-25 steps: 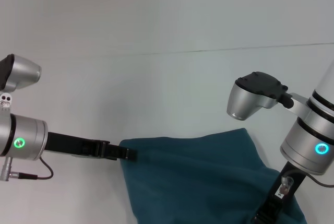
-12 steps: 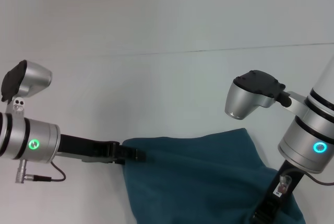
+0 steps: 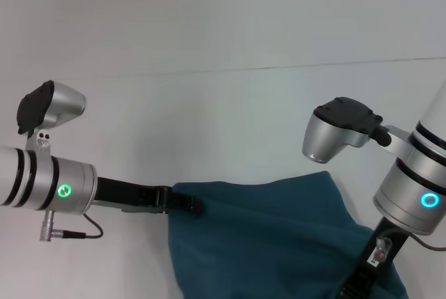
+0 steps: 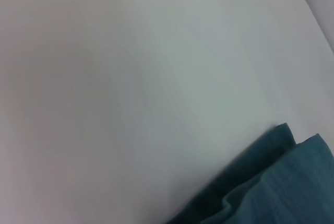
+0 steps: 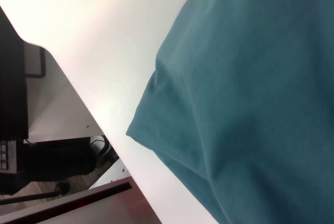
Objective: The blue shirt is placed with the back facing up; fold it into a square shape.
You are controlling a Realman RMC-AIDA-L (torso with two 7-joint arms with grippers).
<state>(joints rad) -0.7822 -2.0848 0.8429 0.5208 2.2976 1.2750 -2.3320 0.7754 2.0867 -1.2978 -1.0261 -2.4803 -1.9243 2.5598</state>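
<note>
While bunched, blue shirt (image 3: 272,236) spans left-right.

You are looking down on a plain white table (image 3: 209,111) that fills nearly the whole head view, evenly lit, with a thin dark seam (image 3: 293,67) running across it. In the right wrist view, past the table's edge (image 5: 99,125), you can make out dark furniture (image 5: 13,85) and a dark, blurred object low on the floor (image 5: 57,158). A reddish-brown strip (image 5: 88,205) sits below.
</note>
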